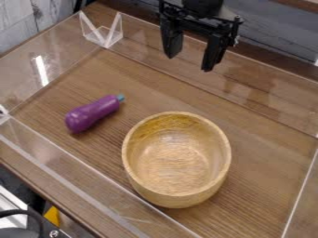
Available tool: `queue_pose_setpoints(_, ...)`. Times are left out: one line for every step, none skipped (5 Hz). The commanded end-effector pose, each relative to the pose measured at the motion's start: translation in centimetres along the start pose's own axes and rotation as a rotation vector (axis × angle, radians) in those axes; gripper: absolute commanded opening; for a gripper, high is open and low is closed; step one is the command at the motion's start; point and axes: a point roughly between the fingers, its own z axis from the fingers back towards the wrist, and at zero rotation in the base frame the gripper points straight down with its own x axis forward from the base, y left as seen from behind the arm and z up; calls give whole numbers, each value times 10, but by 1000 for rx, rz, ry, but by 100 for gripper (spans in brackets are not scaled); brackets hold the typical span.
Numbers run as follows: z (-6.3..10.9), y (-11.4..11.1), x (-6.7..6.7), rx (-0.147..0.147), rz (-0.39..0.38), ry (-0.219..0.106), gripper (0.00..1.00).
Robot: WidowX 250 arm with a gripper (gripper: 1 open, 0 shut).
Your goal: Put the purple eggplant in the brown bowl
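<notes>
A small glossy purple eggplant (95, 112) lies on its side on the wooden table, left of centre, its teal stem tip pointing right. The large light-brown wooden bowl (129, 158) stands to its right, near the front, with nothing inside. My black gripper (191, 46) hangs at the top of the view, above and behind both, pointing down. Its fingers stand apart and nothing is between them. It touches neither the eggplant nor the bowl.
Clear plastic walls (37, 70) fence the wooden table on all sides. A small clear triangular stand (102, 30) sits at the back left corner. A dark cable and table edge show at the bottom left.
</notes>
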Motion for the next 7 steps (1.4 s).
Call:
queue_pose_setpoints(-6, 1, -2, -2, 2, 15, 100)
queue_pose_setpoints(-11, 6, -6, -4, 6, 26, 100)
queue_pose_setpoints(-15, 11, -10, -5, 9, 35, 100)
queue_pose_setpoints(-19, 15, -14, -5, 11, 43, 100)
queue_pose_setpoints(-21, 24, -19, -5, 13, 44, 100)
queue_pose_setpoints(-22, 35, -26, -2, 14, 38, 100)
queue_pose_setpoints(-21, 60, -35, 15, 20, 22, 100)
